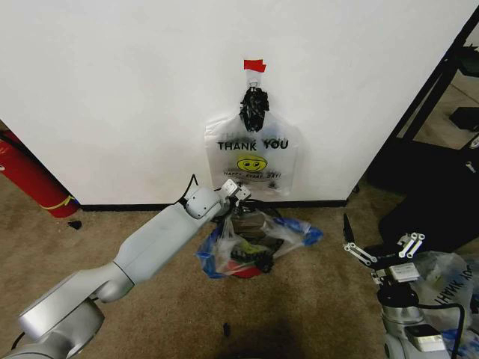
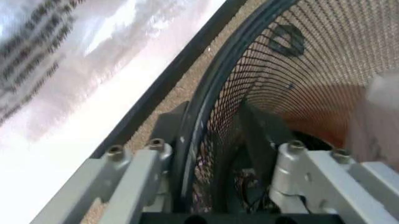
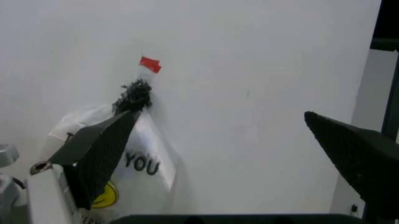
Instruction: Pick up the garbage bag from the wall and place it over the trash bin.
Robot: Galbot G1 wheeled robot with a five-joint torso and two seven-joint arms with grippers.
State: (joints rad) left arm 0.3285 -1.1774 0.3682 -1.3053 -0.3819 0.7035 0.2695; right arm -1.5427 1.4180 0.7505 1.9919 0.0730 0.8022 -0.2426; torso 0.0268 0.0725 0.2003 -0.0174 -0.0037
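The garbage bag (image 1: 288, 228), translucent with blue patches, is draped loosely around the trash bin (image 1: 251, 271), whose red body shows low between the folds. My left gripper (image 1: 243, 215) reaches down at the bin's far side, close to the wall (image 1: 112, 90). In the left wrist view the left gripper (image 2: 215, 121) is closing and straddles the bin's black rim (image 2: 212, 93), one finger outside and one inside the mesh; a fold of the bag (image 2: 380, 116) shows beside it. My right gripper (image 1: 383, 250) waits open at the right, clear of the bin, and faces the wall (image 3: 262, 70).
A white THANK YOU bag (image 1: 251, 153) with a smiley hangs on the wall under red tape (image 1: 254, 66). A red cylinder with a yellow band (image 1: 34, 179) leans at the left. At the right are a black rack (image 1: 441, 112) and another clear bag (image 1: 449, 277). Open carpet lies in front.
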